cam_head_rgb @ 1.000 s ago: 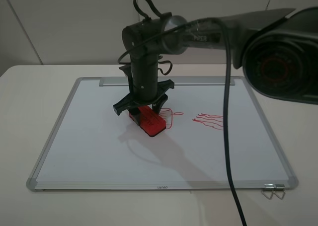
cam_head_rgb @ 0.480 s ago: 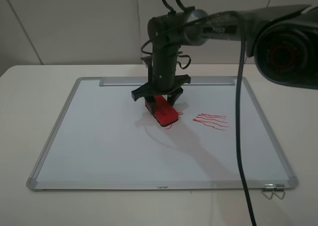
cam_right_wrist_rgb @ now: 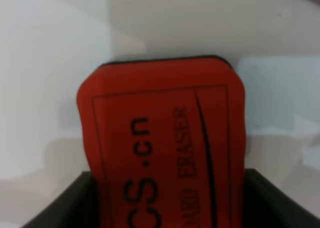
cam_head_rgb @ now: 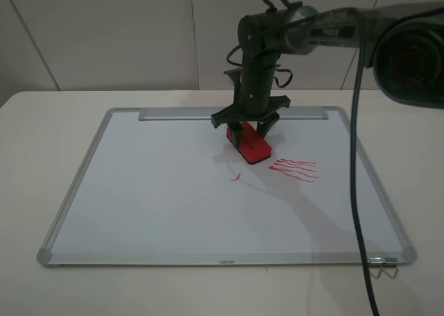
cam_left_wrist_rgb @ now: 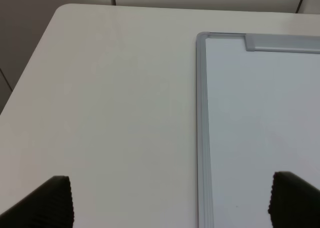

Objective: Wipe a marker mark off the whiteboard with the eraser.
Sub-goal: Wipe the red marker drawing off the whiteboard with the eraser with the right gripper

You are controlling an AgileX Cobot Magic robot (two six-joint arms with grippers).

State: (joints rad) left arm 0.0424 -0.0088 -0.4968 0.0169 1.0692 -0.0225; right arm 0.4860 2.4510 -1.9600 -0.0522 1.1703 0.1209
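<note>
Eraser (cam_head_rgb: pixel 251 145), clenched in the right tool (cam_head_rgb: pixel 247 130), rests on the whiteboard (cam_head_rgb: pixel 139 191), long axis running diagonally near-right.

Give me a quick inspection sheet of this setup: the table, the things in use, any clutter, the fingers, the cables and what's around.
Surface: white table under the whiteboard.
Job's things: whiteboard lies flat; red eraser at its far middle; marker mark shows only as a short red stroke, nearer the camera than the eraser.
Clutter: red wavy lines right of the stroke; metal clip at the board's near right corner.
Grippers: right gripper, fingers shut on the eraser; left gripper, fingers open, nothing between them.
Cables: black cable hangs across the board's right side.
Surroundings: plain pale wall.
</note>
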